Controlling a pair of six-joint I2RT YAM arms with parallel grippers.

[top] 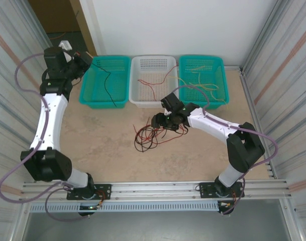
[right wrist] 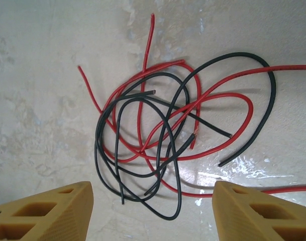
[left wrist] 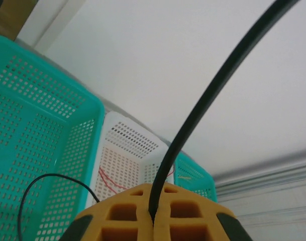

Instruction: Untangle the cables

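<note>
Top view: three baskets stand in a row at the far side of the table (top: 107, 150): left teal basket (top: 87, 98), white basket (top: 134, 80), right teal basket (top: 223, 75).

The left gripper (top: 85, 63) is raised at the far left corner, beside the left teal basket. A black cable (top: 108, 83) runs from it down into that basket. The grip itself is too small to read here.

Left wrist view settles it: the left gripper (left wrist: 153, 221) has its orange pads pressed together, and the black cable (left wrist: 213, 85) comes out of the seam between them (it looks thick only because it is close to the lens).

Top view also shows a red cable (top: 155, 80) lying in the white basket and yellow cables (top: 203, 86) in the right teal basket.

The tangle (top: 147, 135) of red and black cables lies on the table near the centre, in front of the white basket. The right gripper (top: 158, 121) sits at its far right edge.

Right wrist view: the right gripper (right wrist: 153, 208) has its jaws standing wide apart with nothing between them. The tangle (right wrist: 158, 135) lies on the table ahead of the fingertips. Several red and black loops cross each other, which the top view does not resolve. Loose ends stick out on all sides.
</note>
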